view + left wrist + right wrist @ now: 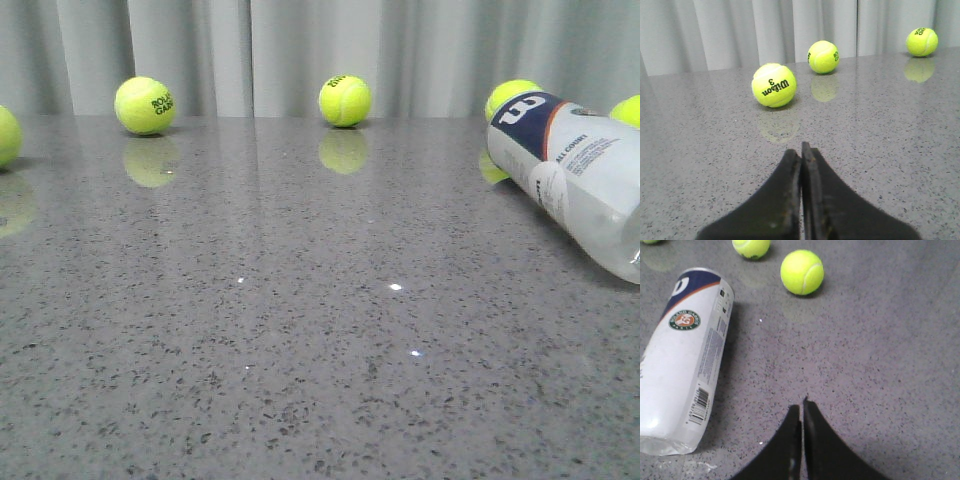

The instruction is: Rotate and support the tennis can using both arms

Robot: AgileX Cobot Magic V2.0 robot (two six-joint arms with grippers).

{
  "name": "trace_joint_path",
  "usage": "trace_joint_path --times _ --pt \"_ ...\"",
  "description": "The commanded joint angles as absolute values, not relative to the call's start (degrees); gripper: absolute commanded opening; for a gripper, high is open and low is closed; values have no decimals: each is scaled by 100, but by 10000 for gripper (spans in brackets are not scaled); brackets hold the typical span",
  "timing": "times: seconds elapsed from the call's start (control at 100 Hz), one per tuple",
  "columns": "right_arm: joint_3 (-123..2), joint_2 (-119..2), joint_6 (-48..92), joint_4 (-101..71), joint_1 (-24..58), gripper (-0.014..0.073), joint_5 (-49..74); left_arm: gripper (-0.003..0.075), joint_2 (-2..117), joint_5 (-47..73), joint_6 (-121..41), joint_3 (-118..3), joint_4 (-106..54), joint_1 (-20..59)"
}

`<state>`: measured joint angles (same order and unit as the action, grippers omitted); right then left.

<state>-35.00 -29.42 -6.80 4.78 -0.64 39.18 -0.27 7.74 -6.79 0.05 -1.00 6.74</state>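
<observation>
A: Start at the fingers. What are the two grippers doing?

B: The left gripper [801, 150] has its two fingers pressed together tip to tip, nothing between them. The right gripper [801, 407] is the same: two fingers closed to a hairline slit, holding nothing. Both hang well above the grey speckled bench [300, 330].

A: And the tennis can?

B: One can, lying on its side. In the right wrist view the tennis can [685, 360] lies off to one side of the closed fingers, apart from them, its navy end pointing away and its barcode end nearer the fingers (the round green-and-orange badge faces up). In the front view the tennis can [570, 175] lies at the right edge, tilted across the bench.

A: Balls?

B: Ahead of the left fingers, three: the Wilson 3 ball [773, 85] nearest, a second ball [823, 57] behind it, a third ball [921, 41] far off to the side. Beyond the right fingers, a ball [801, 272] and a partly cropped ball [751, 247]. The front view counts five balls.

A: Behind all that?

B: A pale curtain [300, 50].
</observation>
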Motion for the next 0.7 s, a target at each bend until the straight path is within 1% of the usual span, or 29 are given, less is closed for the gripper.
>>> trace_joint_path --times 0.0,0.01,0.03,0.06,0.08,0.09,0.13,0.18,0.21,0.34,0.55,0.69 --pt "-4144 -3572 -601 490 -102 169 4066 -19 -222 308 -611 259 -113 655" --pt "-4209 -3662 -594 490 -102 206 4098 -19 -222 308 -611 259 -113 655" --pt "-4273 -3789 -579 490 -102 243 4118 -19 -222 308 -611 259 -113 655" --pt "-4395 -3949 -540 490 -102 341 4161 -19 -222 308 -611 259 -113 655" --pt "-4481 -4063 -540 475 -93 380 4206 -19 -222 308 -611 259 -113 655" --pt "-4506 -4100 -540 475 -96 419 4235 -19 -222 308 -611 259 -113 655" --pt "-4649 -4301 -527 447 -76 526 4275 -19 -222 308 -611 259 -113 655" --pt "-4800 -4519 -527 385 -28 628 4302 -19 -222 308 -611 259 -113 655" --pt "-4916 -4629 -527 296 5 668 4332 -19 -222 308 -611 259 -113 655" --pt "-5392 -5175 -464 -396 288 624 4551 -19 -222 308 -611 259 -113 655" --pt "-6124 -6179 -460 -1282 869 623 4854 -19 -222 308 -611 259 -113 655" --pt "-6517 -6994 -460 -1719 951 623 5104 -19 -222 308 -611 259 -113 655"
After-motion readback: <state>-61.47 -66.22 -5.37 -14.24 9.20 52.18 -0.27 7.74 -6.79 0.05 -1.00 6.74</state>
